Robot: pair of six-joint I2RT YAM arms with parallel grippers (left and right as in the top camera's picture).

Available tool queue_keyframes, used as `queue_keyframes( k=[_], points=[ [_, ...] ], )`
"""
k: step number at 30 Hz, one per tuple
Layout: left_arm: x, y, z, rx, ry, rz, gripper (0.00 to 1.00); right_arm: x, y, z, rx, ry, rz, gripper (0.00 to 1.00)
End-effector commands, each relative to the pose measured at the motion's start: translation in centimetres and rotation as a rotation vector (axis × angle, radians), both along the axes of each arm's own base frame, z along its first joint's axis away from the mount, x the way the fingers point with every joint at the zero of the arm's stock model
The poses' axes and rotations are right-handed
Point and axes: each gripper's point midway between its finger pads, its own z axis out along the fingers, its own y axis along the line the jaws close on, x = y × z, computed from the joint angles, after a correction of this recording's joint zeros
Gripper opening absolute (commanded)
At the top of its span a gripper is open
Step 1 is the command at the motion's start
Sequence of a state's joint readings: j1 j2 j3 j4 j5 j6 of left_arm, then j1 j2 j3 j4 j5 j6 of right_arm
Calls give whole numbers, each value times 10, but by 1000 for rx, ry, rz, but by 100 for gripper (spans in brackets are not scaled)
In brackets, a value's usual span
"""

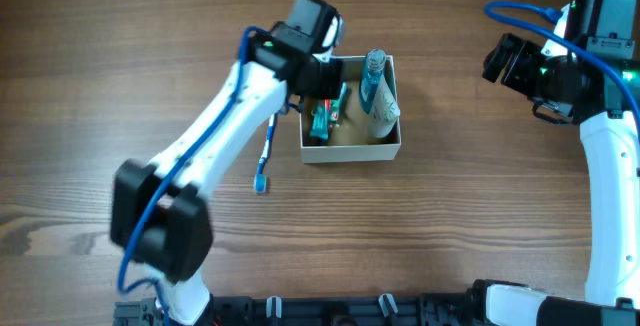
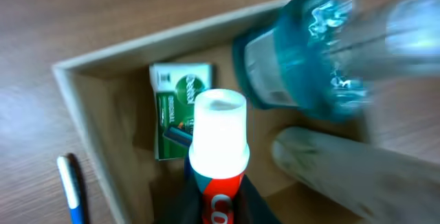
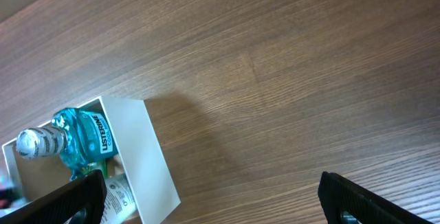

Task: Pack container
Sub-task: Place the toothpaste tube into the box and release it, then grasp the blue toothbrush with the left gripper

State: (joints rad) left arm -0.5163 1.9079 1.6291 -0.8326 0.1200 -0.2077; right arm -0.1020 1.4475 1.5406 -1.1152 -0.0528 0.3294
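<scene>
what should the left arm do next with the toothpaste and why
Probably lower the left gripper a little and open it. It holds the toothpaste tube cap up within the container walls, beside the green pack and apart from the mouthwash bottle, so release should leave it inside.

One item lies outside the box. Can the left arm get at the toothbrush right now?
Probably not yet: the left gripper is shut on the toothpaste over the box. The toothbrush lies uncovered on the table close by, so once emptied it should reach.
</scene>
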Motion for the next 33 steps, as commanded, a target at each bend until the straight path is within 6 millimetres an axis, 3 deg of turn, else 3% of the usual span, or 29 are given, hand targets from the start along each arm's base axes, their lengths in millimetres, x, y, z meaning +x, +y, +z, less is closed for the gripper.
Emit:
queue_keyframes(
  k=[1,2,4,7,8,10,14,16,22,28,33],
  points=[
    [6,7,-6,27,-3,37,32,1,1,1,17,-3,-8,100],
    [6,11,6,18,-18,45,42,1,1,1,17,-3,-8,100],
    [4,25,30,10,-52,70,48,1,1,1,17,-3,-8,100],
    [-3,67,59,68,-85,148,58,1,1,1,17,-4,-9,100],
    [-8,94,60,132,-70,197,62,1,1,1,17,-4,-9,100],
    [-18,129,46,224,16,228,63,1,1,1,17,-3,-8,100],
    [-31,162,-10,295,187,246,63,1,1,1,17,-4,-8,100],
    [-38,158,-50,262,259,178,62,1,1,1,17,-4,-8,100],
    [-56,152,-107,249,358,100,58,1,1,1,16,-6,-8,100],
    [-79,132,-128,141,454,38,51,1,1,1,17,-6,-9,100],
    [-76,125,-137,135,421,33,49,1,1,1,17,-6,-8,100]
  ],
)
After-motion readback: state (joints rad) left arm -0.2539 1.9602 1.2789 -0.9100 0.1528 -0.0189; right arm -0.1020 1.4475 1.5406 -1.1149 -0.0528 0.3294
